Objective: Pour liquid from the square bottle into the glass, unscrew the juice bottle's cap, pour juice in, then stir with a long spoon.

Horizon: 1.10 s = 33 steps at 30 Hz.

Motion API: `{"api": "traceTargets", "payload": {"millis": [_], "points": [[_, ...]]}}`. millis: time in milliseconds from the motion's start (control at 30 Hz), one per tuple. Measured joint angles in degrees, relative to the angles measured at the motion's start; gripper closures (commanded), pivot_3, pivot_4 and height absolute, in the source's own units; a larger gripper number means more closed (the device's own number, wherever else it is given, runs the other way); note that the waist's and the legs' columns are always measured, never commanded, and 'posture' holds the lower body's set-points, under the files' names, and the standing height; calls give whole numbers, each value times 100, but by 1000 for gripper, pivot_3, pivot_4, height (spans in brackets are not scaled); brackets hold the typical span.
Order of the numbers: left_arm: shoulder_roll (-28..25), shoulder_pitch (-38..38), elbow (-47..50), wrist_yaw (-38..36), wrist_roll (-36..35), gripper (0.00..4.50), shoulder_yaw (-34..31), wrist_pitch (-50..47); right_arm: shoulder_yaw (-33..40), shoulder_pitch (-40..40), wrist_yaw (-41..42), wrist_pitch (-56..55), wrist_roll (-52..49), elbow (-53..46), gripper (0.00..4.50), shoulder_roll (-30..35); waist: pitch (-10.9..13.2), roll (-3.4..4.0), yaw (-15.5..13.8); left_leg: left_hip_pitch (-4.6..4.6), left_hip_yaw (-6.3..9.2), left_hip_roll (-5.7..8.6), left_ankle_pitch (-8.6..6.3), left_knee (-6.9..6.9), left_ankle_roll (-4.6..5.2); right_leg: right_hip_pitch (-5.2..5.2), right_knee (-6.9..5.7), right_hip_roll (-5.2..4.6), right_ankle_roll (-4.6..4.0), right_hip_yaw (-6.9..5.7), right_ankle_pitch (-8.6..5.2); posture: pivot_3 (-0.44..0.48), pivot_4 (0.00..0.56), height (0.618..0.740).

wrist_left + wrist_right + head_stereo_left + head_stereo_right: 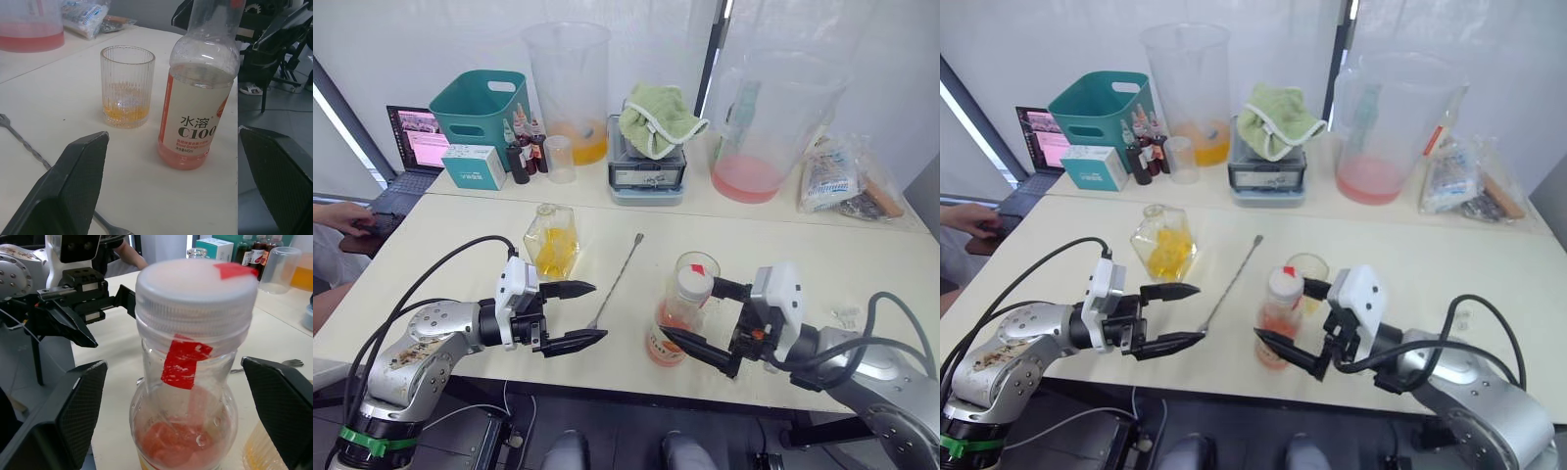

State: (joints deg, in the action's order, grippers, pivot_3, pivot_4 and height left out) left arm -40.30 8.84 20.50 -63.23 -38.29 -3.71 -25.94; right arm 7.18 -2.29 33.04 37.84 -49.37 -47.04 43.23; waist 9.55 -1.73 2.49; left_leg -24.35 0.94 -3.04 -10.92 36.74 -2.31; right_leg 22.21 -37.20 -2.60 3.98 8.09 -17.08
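My right gripper (pixel 713 320) has its fingers (pixel 700 351) spread either side of the juice bottle (pixel 677 318), which stands on the table (pixel 803 264) near its front edge, the juice bottle's cap (pixel 195 288) on top. Just beyond those fingers, behind the bottle, stands the glass (pixel 127 85). My left gripper (pixel 576 313) sits to the left, fingers (pixel 570 290) parted and pointing toward the bottle. The long spoon (pixel 617 278) lies on the table between my two grippers, its near end just past my left fingertips. The square bottle (pixel 551 241) stands beyond my left fingers, further back on the table.
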Motion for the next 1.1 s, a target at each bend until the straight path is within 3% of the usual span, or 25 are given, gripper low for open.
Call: {"api": "traceTargets", "payload": {"millis": [300,500,633,733,933,1100], "points": [[-25,70,-96,-141,1,0,1,5,36,-1082,1611,17,-369,1286,50,570,1,-1,4,1,0,0,0,0,0,0,0,1,-1,-1,1,0,150,740],[-208,103,-128,-274,5,0,-25,6,-655,-1886,2925,-266,86,2435,50,431,2,-3,6,-1,2,-1,0,0,0,2,0,1,-1,-4,1,0,150,740],[-309,20,-125,-306,3,0,-141,6,-835,-1988,3199,-384,227,2636,50,192,3,-3,4,-3,3,0,0,0,0,4,0,0,-1,-5,1,0,150,740],[-371,-31,-120,-308,1,0,-200,0,-839,-1990,3217,-398,273,2637,701,35,3,-3,-1,-3,6,0,0,0,0,3,-1,0,-1,-7,1,0,150,740],[-409,-66,11,-252,-11,0,-227,-51,-732,-1902,2973,-468,309,2547,2866,-182,3,-3,-9,-4,7,0,0,0,0,3,-1,0,-1,-9,1,0,150,740],[-409,-64,106,-228,-15,0,-227,-61,-353,-1404,2372,-322,171,1902,2933,-188,3,-3,-10,-7,13,0,0,0,0,4,-2,0,-1,-13,1,0,150,740]]}}
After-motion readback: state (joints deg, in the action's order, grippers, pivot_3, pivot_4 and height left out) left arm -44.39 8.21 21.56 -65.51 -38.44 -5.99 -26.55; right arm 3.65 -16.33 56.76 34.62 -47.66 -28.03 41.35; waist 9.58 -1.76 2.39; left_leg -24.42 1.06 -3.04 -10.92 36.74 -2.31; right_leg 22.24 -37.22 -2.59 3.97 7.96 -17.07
